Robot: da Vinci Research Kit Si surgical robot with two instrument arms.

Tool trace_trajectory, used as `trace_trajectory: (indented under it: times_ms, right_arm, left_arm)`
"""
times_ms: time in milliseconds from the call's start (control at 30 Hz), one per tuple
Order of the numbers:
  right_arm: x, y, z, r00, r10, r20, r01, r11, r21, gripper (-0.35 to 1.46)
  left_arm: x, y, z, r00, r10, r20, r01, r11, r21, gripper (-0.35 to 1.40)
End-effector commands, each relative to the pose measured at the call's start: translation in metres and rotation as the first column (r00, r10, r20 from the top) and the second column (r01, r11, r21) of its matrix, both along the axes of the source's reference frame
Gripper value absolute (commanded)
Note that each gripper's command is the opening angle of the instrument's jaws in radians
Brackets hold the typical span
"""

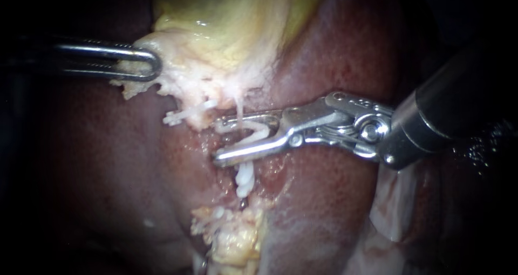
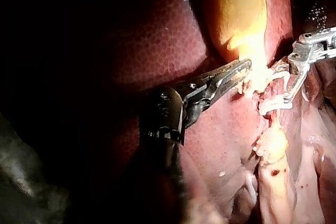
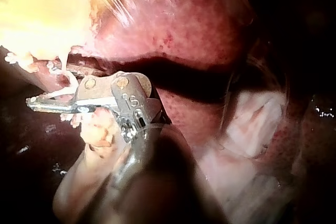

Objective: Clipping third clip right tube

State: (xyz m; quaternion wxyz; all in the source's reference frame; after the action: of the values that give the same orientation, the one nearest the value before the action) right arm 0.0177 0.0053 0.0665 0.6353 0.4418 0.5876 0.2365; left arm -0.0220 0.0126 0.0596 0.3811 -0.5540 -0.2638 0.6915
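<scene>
My right instrument (image 1: pixel 232 140) comes in from the right with its jaws apart around the thin pale right tube (image 1: pixel 238 105). A white clip (image 1: pixel 251 130) sits between the jaws, touching both, and straddles the tube. Another white clip (image 1: pixel 244 179) sits on the same tube just below the jaws. A third white clip (image 1: pixel 181 115) lies further left, by the gallbladder's frayed edge. My left instrument (image 1: pixel 143 64) is shut on the pale lower edge of the yellow gallbladder (image 1: pixel 232 27). The left wrist view shows both instruments, my left (image 2: pixel 239 72) and my right (image 2: pixel 286 87).
Dark red liver (image 1: pixel 108 162) surrounds the dissected groove on both sides. A lump of pale yellow fatty tissue (image 1: pixel 232 237) lies below the clips. The right instrument's thick shaft (image 1: pixel 448 113) crosses the liver at the right. Whitish membrane (image 1: pixel 394 210) lies under that shaft.
</scene>
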Motion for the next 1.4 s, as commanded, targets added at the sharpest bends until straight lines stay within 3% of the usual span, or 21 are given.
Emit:
trace_trajectory:
  times_ms: [33,467,933,1400]
  right_arm:
    - [0.0001,0.0000,-0.0003,1.0000,0.003,-0.004,-0.003,1.000,0.000,0.43]
    - [0.0003,0.0003,-0.0021,0.9999,0.008,-0.014,-0.008,1.000,0.030,0.28]
    - [0.0001,0.0001,-0.0024,0.9997,0.009,0.022,-0.012,0.990,0.142,-0.35]
    - [-0.0003,0.0000,-0.0022,0.9995,0.009,0.029,-0.014,0.985,0.169,-0.35]
  left_arm:
    - [0.0000,0.0000,0.0000,1.0000,0.000,0.000,0.000,1.000,0.000,-0.35]
    - [0.0000,0.0000,0.0001,1.0000,0.000,0.000,0.000,1.000,0.000,-0.35]
    - [0.0000,0.0000,0.0002,1.0000,0.000,0.000,0.000,1.000,-0.001,-0.35]
    - [0.0000,0.0000,0.0003,1.0000,0.000,0.000,0.000,1.000,-0.001,-0.35]
